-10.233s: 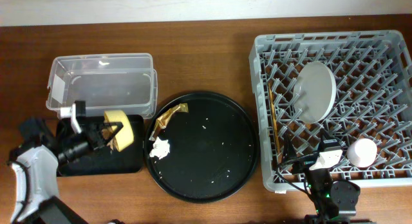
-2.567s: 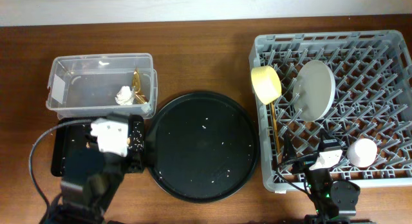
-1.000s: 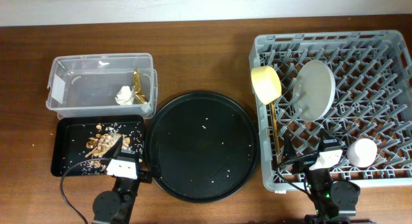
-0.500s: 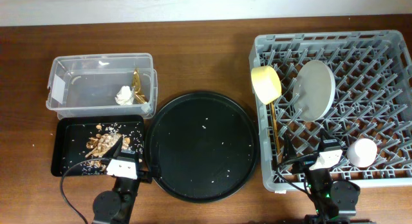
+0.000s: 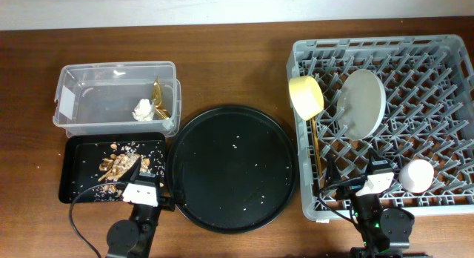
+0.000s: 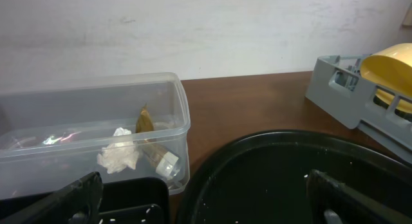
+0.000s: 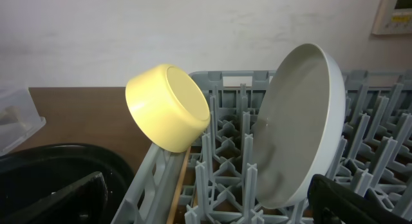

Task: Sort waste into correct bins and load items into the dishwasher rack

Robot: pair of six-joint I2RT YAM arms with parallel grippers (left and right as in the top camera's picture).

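The clear tub [image 5: 117,95] holds the white tissue [image 5: 143,109] and the gold wrapper [image 5: 157,95]; both also show in the left wrist view, tissue [image 6: 119,158] and wrapper [image 6: 143,121]. Food scraps [image 5: 118,165] lie in the shallow black tray [image 5: 74,169]. In the grey rack [image 5: 300,124] stand the plate [image 5: 363,102], the tipped yellow bowl [image 5: 306,95], the chopsticks [image 5: 317,150] and a small pale cup [image 5: 419,175]. My left gripper [image 5: 144,185] [image 6: 206,198] is open and empty at the table's front. My right gripper [image 5: 370,169] [image 7: 212,198] is open and empty over the rack's front edge, facing the bowl [image 7: 168,108] and the plate [image 7: 302,127].
A large round black tray [image 5: 233,167] with a few white crumbs lies between the bins and the rack. The rack's upright pegs [image 7: 248,153] stand close in front of my right gripper. Bare wooden table [image 5: 222,58] runs along the back.
Since the earliest frame the yellow bowl went from my left gripper into the rack, and tissue and wrapper from the round tray into the tub. The left arm withdrew. Nothing moved in the last second.
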